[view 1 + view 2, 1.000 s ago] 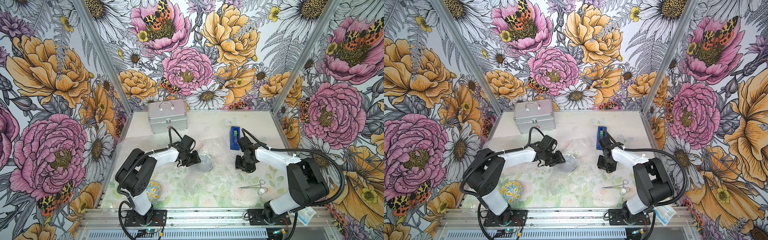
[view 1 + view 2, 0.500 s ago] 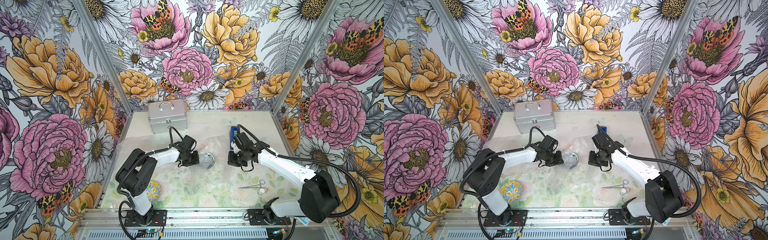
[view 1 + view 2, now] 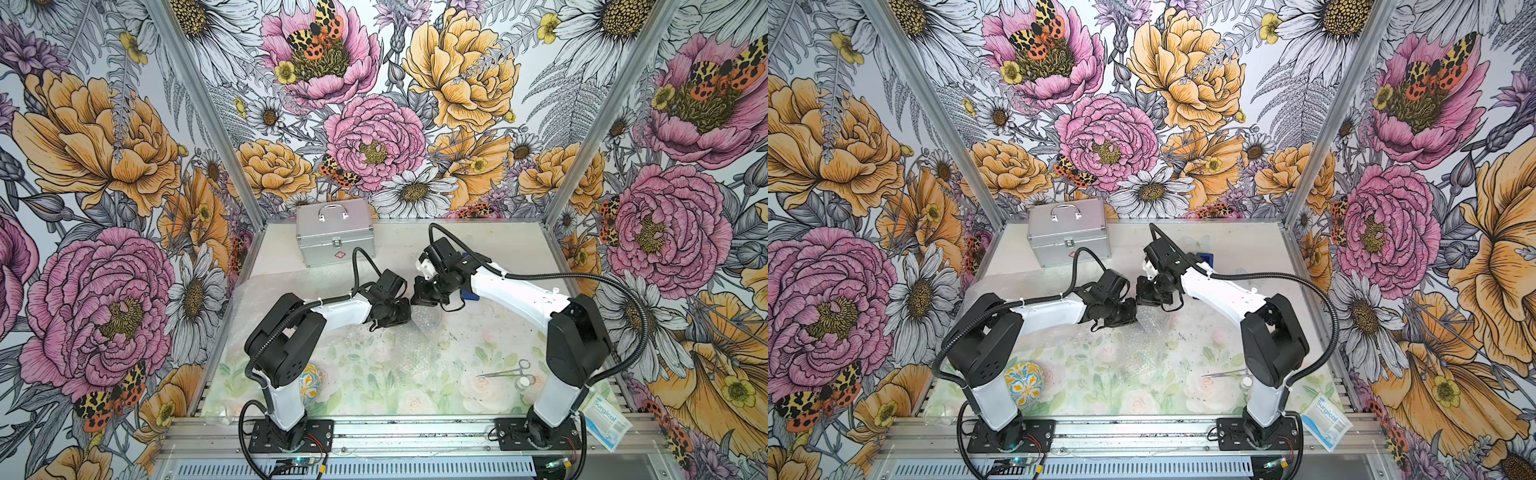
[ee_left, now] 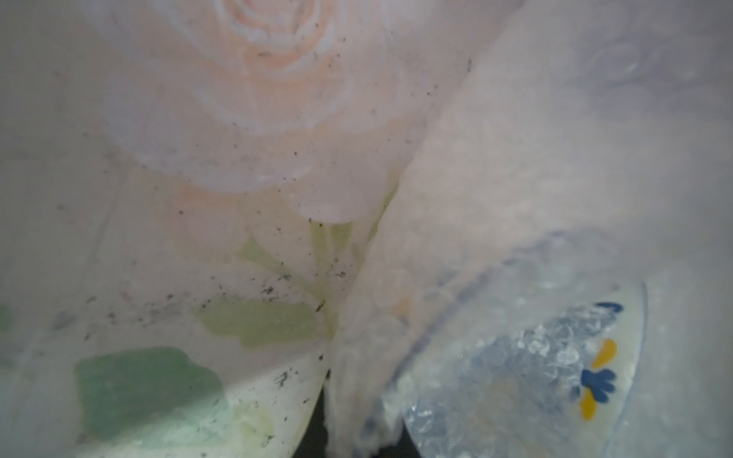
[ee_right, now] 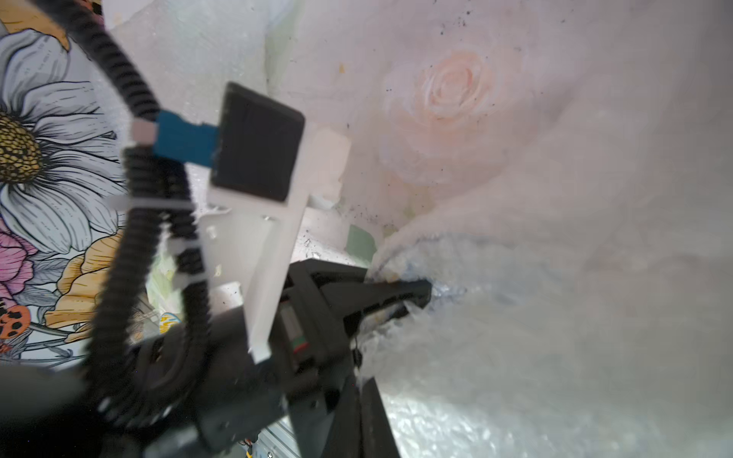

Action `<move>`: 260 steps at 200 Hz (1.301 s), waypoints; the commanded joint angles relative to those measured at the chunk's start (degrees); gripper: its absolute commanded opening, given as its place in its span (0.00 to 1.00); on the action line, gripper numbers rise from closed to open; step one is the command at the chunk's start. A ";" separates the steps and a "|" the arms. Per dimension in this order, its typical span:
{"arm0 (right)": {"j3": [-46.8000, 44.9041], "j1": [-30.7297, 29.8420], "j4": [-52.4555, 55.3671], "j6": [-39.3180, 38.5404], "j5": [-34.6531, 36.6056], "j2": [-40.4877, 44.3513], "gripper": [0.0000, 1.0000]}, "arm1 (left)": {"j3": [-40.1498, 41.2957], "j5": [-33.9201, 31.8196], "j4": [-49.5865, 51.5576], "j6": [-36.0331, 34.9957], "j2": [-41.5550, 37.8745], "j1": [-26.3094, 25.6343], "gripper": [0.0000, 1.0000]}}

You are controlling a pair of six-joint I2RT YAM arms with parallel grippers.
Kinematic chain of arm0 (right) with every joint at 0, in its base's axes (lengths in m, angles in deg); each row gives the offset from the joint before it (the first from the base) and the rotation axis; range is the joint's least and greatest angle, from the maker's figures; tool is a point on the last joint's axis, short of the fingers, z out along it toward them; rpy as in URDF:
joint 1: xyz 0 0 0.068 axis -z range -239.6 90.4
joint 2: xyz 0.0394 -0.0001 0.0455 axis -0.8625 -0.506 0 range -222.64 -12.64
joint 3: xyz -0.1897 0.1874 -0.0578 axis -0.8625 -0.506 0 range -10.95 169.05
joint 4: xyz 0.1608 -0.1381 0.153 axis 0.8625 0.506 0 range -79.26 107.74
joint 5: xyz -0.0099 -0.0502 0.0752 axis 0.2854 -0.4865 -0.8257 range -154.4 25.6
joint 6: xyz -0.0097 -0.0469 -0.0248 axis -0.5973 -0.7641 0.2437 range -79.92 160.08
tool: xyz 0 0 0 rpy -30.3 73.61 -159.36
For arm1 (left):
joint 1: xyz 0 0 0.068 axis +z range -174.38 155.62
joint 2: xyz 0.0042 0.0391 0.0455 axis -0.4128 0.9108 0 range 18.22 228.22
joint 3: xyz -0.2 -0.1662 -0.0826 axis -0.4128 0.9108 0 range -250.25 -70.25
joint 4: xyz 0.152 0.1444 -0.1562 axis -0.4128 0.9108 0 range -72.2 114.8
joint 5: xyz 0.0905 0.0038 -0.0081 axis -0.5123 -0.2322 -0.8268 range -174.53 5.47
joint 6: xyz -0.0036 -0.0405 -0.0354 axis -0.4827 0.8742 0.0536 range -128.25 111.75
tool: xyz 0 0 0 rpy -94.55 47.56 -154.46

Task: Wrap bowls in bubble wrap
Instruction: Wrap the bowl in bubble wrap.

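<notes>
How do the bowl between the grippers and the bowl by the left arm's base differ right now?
The centre bowl is under bubble wrap; the near bowl is bare. The centre bowl sits open side up; the near bowl rests dome-up. Both carry blue and yellow painting.

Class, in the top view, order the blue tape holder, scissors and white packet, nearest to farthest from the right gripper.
From the right gripper:
1. Blue tape holder, partly under its arm.
2. Scissors, front right.
3. White packet, front-right corner.
</notes>
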State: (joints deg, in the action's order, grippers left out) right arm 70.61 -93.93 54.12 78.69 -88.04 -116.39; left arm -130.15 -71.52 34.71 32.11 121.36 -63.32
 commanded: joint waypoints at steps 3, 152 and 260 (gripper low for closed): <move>1.67 -0.21 -1.91 1.03 0.15 -4.69 0.00 | -0.77 -0.01 -3.15 -2.30 -3.02 0.09 0.21; 0.66 1.19 -5.38 4.76 -0.64 -5.55 0.00 | 2.18 9.87 -2.88 -0.54 -2.93 1.28 0.57; -12.56 2.79 -5.28 3.99 4.04 3.54 0.13 | -0.95 7.13 1.22 -0.92 -0.94 2.81 0.52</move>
State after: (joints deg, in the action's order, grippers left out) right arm 59.73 -90.43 49.00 83.48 -86.27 -109.46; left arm -129.61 -63.21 35.21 32.13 120.35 -61.37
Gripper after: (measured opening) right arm 0.172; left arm 0.501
